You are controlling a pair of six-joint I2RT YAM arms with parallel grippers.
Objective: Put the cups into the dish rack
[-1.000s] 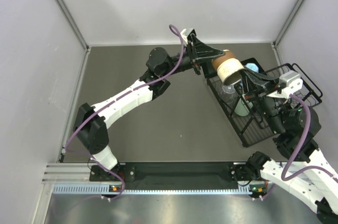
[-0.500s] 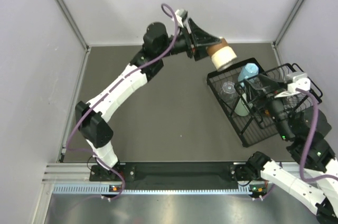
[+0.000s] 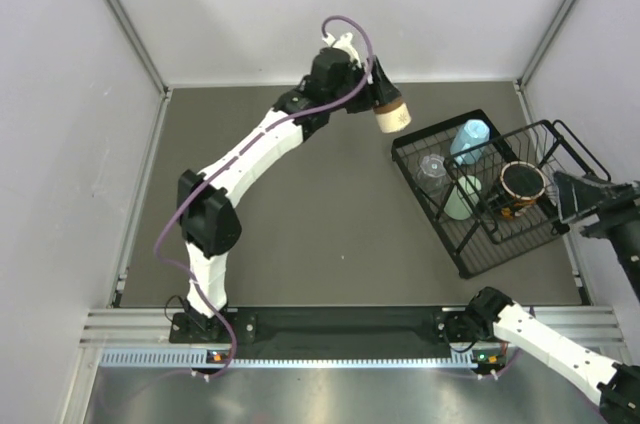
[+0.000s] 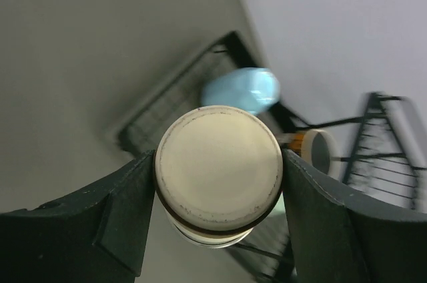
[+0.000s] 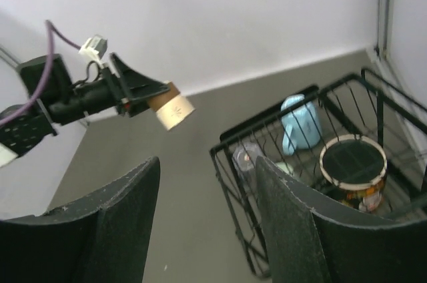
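Note:
My left gripper (image 3: pixel 378 102) is raised near the back wall, left of the dish rack (image 3: pixel 478 256), and is shut on a cream cup with a brown band (image 3: pixel 391 116). In the left wrist view the cup's cream base (image 4: pixel 219 166) fills the gap between both fingers. The black wire rack holds a light blue mug (image 3: pixel 470 139), a clear cup (image 3: pixel 432 172) and a mint green tumbler (image 3: pixel 462 196). A dark mug with a cream rim (image 3: pixel 522 184) sits in the raised basket. My right gripper (image 3: pixel 564 202) hangs open just right of the basket, holding nothing.
Grey walls close the table at the back and on both sides. The rack stands against the right wall, at an angle. Bare dark tabletop (image 3: pixel 320 224) lies between the rack and the left arm's base.
My right gripper opened and pulled back to the right, leaving the cream cup in my left gripper. My left arm carried the cream cup back and left, away from the rack.

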